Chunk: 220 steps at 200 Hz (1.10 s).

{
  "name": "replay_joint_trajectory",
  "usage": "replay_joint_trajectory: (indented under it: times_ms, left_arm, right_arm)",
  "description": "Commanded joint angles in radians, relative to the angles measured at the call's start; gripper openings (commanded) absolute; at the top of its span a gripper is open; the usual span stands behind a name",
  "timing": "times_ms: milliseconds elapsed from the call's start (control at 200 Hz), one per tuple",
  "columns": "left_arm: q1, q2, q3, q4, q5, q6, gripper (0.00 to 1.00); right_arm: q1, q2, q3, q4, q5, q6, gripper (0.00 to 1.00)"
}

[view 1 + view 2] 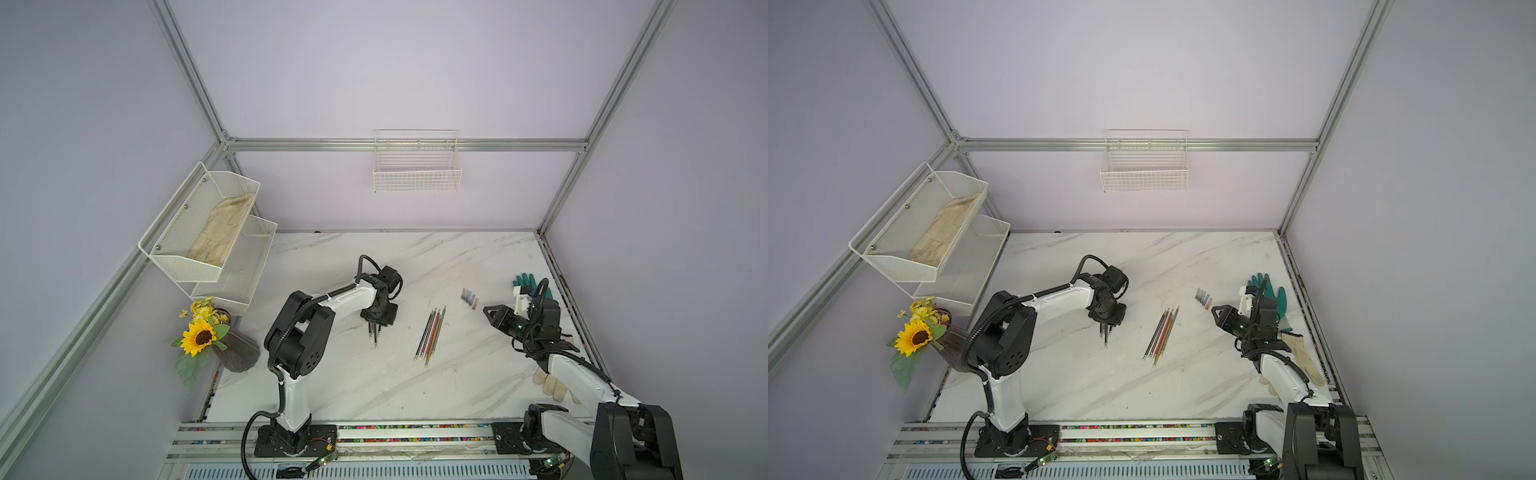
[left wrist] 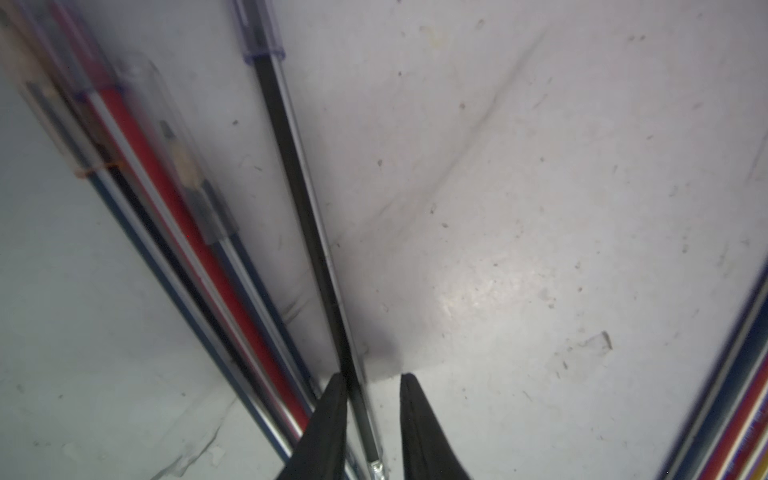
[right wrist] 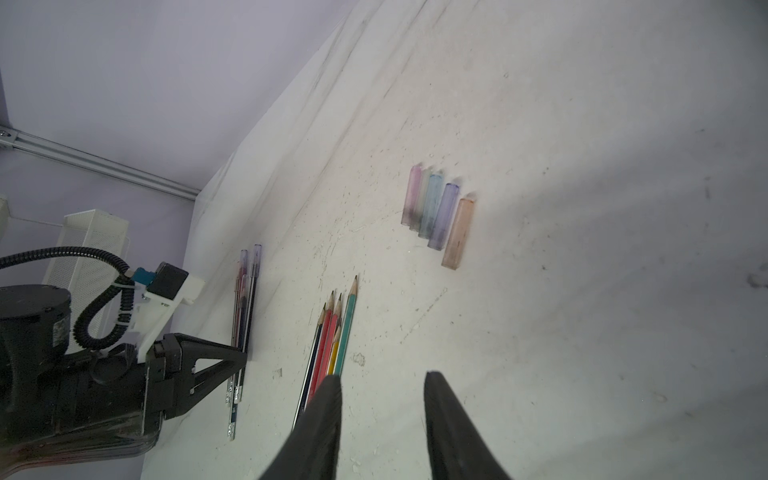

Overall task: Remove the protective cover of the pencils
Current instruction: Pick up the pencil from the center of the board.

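Observation:
Several bare pencils [image 1: 430, 336] [image 1: 1160, 334] [image 3: 332, 332] lie side by side mid-table. A smaller bunch of capped pencils [image 1: 375, 336] [image 1: 1105, 336] [image 3: 245, 307] lies to their left. My left gripper [image 1: 376, 328] [image 1: 1106, 328] [image 2: 372, 376] points down over that bunch, open, its jaws astride a black pencil [image 2: 299, 187] with a clear purple protective cover [image 2: 259, 33]. The pencil rests against one finger, with a gap to the other. More capped pencils [image 2: 166, 216] lie beside it. Several removed covers [image 1: 469, 297] [image 1: 1203, 297] [image 3: 436, 212] lie in a row. My right gripper [image 1: 486, 309] [image 1: 1214, 309] [image 3: 382, 376] hovers open and empty.
A green glove [image 1: 528, 284] and a white glove [image 1: 1302, 353] lie at the table's right edge by the right arm. A sunflower vase [image 1: 216, 340] stands at the left edge under a mesh shelf rack [image 1: 208, 232]. A wire basket [image 1: 417, 174] hangs on the back wall.

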Motion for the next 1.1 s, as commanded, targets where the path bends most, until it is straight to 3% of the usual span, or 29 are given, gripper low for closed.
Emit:
replay_joint_trajectory:
  times_ms: [0, 435, 755, 1095]
  left_arm:
    - [0.001, -0.005, -0.035, 0.022, 0.009, -0.011, 0.24]
    - [0.000, 0.034, -0.021, 0.006, -0.005, -0.006, 0.21]
    - [0.000, 0.041, -0.012, 0.003, 0.028, 0.000, 0.10]
    - [-0.001, -0.049, 0.012, -0.002, 0.105, 0.012, 0.03]
  right_arm:
    - [0.001, -0.001, 0.001, 0.027, -0.012, -0.015, 0.37]
    - [0.001, 0.003, 0.004, 0.029, -0.014, -0.015, 0.37]
    - [0.001, 0.011, 0.005, 0.030, -0.016, -0.015, 0.37]
    - [0.000, 0.019, 0.010, 0.024, -0.005, -0.017, 0.37]
